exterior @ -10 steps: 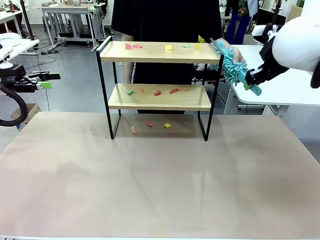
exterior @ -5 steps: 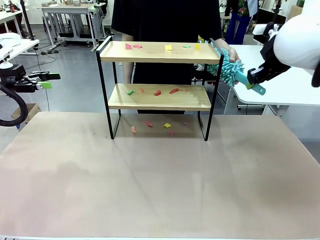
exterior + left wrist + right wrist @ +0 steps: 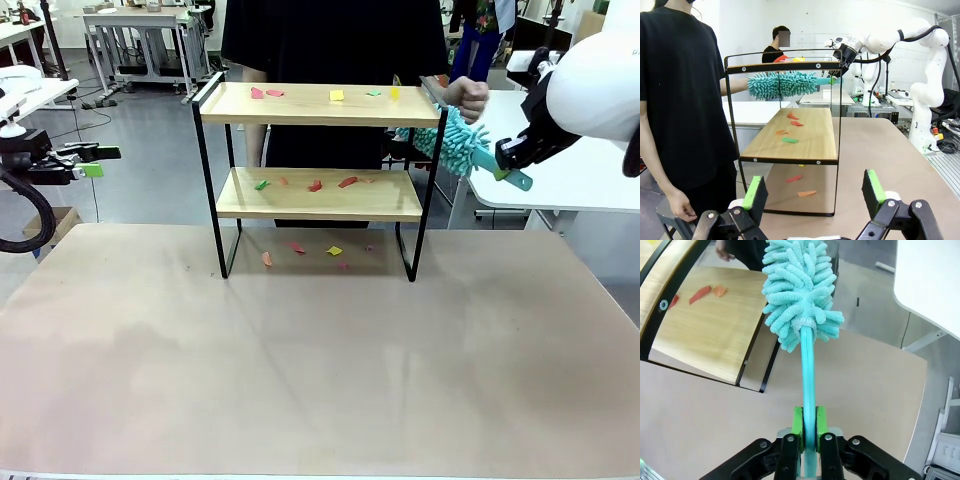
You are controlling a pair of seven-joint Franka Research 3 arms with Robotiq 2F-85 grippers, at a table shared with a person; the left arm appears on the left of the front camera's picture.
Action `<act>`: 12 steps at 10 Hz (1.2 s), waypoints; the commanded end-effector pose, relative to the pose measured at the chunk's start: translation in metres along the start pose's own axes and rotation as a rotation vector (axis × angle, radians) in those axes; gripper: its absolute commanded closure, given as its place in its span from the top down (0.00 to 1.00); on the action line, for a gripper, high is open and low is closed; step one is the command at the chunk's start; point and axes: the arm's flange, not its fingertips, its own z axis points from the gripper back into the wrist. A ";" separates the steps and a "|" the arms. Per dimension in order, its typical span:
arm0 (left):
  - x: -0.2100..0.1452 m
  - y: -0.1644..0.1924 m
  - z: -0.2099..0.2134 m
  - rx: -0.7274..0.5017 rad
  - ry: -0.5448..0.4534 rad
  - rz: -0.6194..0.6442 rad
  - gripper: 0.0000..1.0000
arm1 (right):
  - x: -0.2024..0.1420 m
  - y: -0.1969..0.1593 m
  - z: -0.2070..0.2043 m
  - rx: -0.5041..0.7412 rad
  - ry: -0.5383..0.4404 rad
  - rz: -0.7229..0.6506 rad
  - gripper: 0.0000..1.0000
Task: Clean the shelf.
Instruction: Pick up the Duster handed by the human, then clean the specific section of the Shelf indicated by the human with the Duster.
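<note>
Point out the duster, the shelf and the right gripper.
duster (image 3: 800, 290): right wrist view, fluffy teal head.
shelf (image 3: 385, 203): front view, bare lower board.
right gripper (image 3: 809, 421): right wrist view, between its green pads.

Scraps (image 3: 316, 185) on the shelf (image 3: 300, 106) are too small to identify. Its post (image 3: 427, 205) hides part of the duster (image 3: 462, 145). The top edge crops the person (image 3: 330, 40).

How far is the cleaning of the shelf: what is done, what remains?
Done: the right gripper holds the teal duster by its handle. In hand: the duster head is at the right end of the shelf, nothing swept yet. Remaining: coloured scraps lie on the top board, the lower board and the table beneath. The left gripper is open.
</note>
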 end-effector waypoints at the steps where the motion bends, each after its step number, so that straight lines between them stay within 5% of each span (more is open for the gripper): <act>1: 0.002 -0.001 0.001 0.001 0.009 -0.015 1.00 | 0.001 -0.001 0.002 0.010 -0.007 0.013 0.00; 10: 0.002 -0.001 0.001 0.001 0.009 -0.015 1.00 | 0.001 -0.001 0.002 0.010 -0.007 0.013 0.00; 11: 0.002 -0.001 0.001 0.001 0.009 -0.015 1.00 | 0.000 0.001 0.000 0.002 0.004 0.001 0.13; 12: 0.002 -0.001 0.001 0.001 0.009 -0.015 1.00 | 0.002 -0.001 0.011 -0.050 -0.004 0.026 0.13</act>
